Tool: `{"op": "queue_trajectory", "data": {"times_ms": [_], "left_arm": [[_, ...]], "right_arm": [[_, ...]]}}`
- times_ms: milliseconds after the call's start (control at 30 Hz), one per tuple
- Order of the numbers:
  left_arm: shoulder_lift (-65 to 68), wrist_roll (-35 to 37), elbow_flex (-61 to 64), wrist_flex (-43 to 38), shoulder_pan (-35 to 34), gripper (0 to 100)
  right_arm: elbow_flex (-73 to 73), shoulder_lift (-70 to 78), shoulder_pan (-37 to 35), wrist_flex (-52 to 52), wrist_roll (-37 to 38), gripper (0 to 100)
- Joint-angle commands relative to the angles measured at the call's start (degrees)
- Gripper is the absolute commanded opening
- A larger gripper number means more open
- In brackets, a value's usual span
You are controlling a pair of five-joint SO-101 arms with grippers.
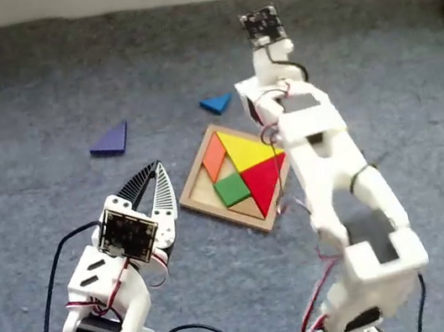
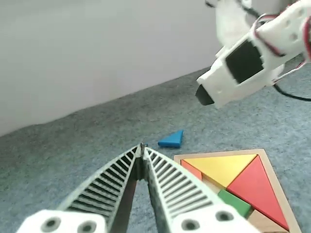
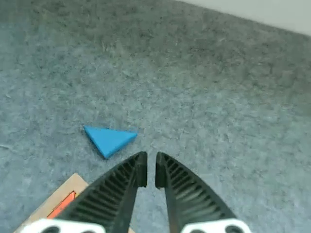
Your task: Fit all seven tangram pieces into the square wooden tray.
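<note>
The left hand [image 1: 156,167], black ribbed plastic, has its fingertips pressed together on nothing, beside the square wooden tray's [image 1: 196,194] left rim. The tray holds orange, yellow, red and green pieces. The right hand [image 3: 147,159], barely apart and empty, hangs near a small blue triangle [image 3: 109,139] on the grey carpeted tabletop [image 1: 38,86], toward its far edge. The high view adds a purple triangle [image 1: 111,140] further left.

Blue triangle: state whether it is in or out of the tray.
Out: the blue triangle lies on carpet, apart from the tray.
</note>
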Motion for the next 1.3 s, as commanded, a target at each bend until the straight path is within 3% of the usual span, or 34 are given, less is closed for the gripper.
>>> {"op": "queue_trajectory", "data": {"times_ms": [0, 500, 667, 800, 1267], "left_arm": [[-1.71, -0.62, -0.22, -1.23, -0.40, 1], [-1.71, -0.62, 0.04, -1.14, -0.31, 1], [-1.71, -0.62, 0.04, -1.14, -0.31, 1], [-1.71, -0.62, 0.13, -1.14, -0.22, 1], [-1.71, -0.70, 0.13, -1.14, -0.66, 1]], "right_arm": [[-10.95, 4.88, -1.80, -1.27, -0.35, 5.0], [-12.70, 8.84, -0.40, -1.89, 0.44, 4.2], [-13.93, 14.02, 0.31, -6.37, 11.96, 0.6], [-14.02, 14.29, -0.04, -6.55, 16.79, 0.6], [-13.76, 14.20, -0.31, -6.46, 16.88, 0.5]]}}
